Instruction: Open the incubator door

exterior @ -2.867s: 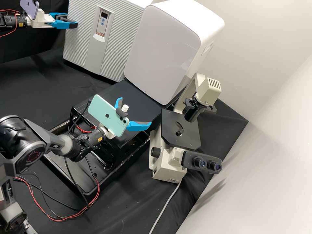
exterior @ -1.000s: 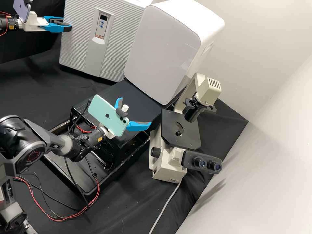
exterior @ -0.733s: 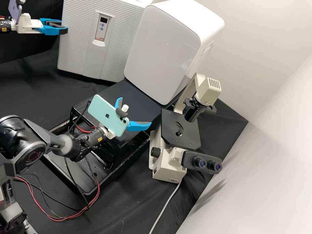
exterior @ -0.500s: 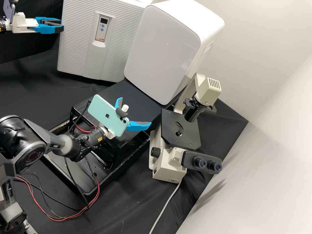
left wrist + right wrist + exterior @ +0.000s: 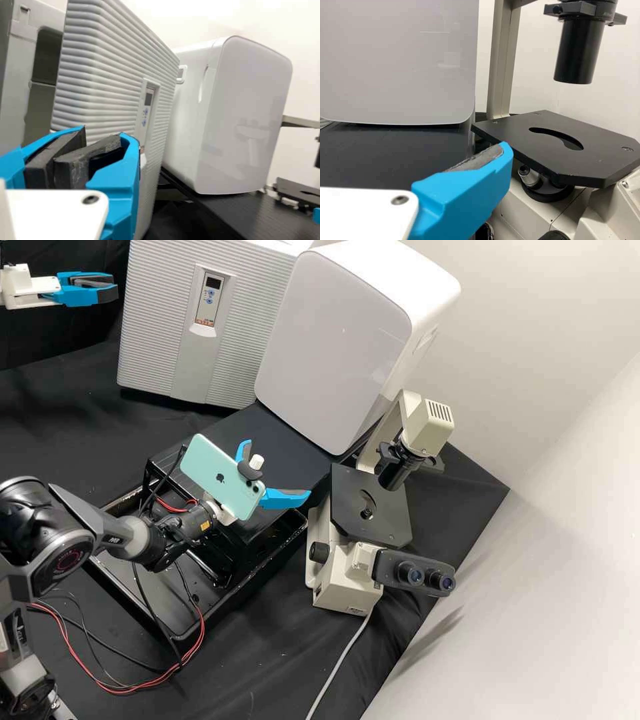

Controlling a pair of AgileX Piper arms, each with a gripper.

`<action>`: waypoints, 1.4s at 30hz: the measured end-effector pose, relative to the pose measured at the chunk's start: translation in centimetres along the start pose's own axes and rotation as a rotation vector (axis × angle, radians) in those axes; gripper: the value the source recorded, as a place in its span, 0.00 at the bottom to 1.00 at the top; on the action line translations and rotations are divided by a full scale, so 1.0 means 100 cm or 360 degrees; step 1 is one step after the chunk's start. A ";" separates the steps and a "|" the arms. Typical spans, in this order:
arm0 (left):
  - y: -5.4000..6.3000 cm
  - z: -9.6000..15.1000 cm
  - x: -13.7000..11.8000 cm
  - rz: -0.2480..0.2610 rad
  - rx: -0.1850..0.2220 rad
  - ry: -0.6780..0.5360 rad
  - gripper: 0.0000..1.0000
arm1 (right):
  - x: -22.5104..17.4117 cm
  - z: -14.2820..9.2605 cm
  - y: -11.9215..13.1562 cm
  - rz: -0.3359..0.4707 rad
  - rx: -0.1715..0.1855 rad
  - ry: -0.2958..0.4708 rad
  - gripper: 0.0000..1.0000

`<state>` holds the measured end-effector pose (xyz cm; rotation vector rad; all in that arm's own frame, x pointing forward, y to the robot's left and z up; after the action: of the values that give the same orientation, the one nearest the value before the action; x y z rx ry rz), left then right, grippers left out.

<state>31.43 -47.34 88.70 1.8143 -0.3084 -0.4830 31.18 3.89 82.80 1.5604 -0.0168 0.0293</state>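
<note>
From near to far, you see one phone (image 5: 223,473) beside your right claw (image 5: 277,467), spread wide; one microscope (image 5: 347,577); one white cabinet (image 5: 333,340); and one incubator door (image 5: 153,327). Your left claw (image 5: 115,291), narrow with pads together, lies near the door's outer edge. The left wrist view reveals an open gap between door edge and incubator (image 5: 15,75), exposing its dark interior.

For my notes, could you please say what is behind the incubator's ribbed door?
Part of a grey frame and a dark opening show; the ribbed door hides the rest.
</note>
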 end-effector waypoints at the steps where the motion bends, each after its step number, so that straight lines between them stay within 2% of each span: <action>1: -0.001 0.002 -0.002 -0.0003 -0.0003 0.0002 0.00 | 0.000 0.000 0.000 0.0000 0.0000 0.0000 1.00; 7: -0.003 0.004 -0.015 0.0043 -0.0063 0.0107 0.00 | 0.000 0.000 0.000 0.0000 0.0000 0.0000 1.00; 12: -0.004 -0.014 -0.024 0.0051 -0.0109 0.0455 0.00 | 0.000 0.000 0.000 0.0000 0.0000 0.0000 1.00; 17: -0.002 -0.026 -0.033 0.0078 -0.0100 0.0758 0.00 | 0.000 0.000 0.000 0.0000 0.0000 0.0000 1.00; 21: 0.001 -0.032 -0.037 0.0097 -0.0089 0.0900 0.00 | 0.000 0.000 0.000 0.0000 0.0000 0.0000 1.00; 27: 0.004 -0.044 -0.024 0.0061 -0.0077 0.0903 0.00 | 0.000 0.000 0.000 0.0000 0.0000 0.0000 1.00; 34: 0.010 -0.049 0.005 0.0002 0.0002 0.0765 0.00 | 0.000 0.000 0.000 0.0000 0.0000 0.0000 1.00; 42: 0.017 -0.048 0.030 -0.0035 0.0038 0.0624 0.00 | 0.000 0.000 0.000 0.0000 0.0000 0.0000 1.00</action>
<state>36.45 -45.12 90.98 1.8903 -0.0243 -0.1313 31.18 3.89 82.80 1.5604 -0.0168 0.0293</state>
